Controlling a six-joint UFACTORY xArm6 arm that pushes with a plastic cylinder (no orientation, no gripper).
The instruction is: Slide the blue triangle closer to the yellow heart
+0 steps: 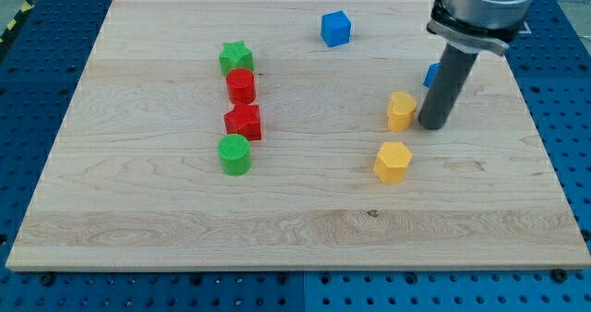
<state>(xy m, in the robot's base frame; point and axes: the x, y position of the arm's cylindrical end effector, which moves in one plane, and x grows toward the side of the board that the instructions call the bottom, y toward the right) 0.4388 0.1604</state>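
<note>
The blue triangle (430, 74) shows only as a small blue edge at the view's right, mostly hidden behind my rod. The yellow heart (401, 111) lies just below and left of it. My tip (431, 126) rests on the board right beside the yellow heart's right side, below the blue triangle. Whether the rod touches either block cannot be told.
A yellow hexagon (392, 162) lies below the heart. A blue cube (335, 28) sits near the top. On the left stand a green star (236, 56), a red cylinder (241, 85), a red star (244, 122) and a green cylinder (235, 154) in a column.
</note>
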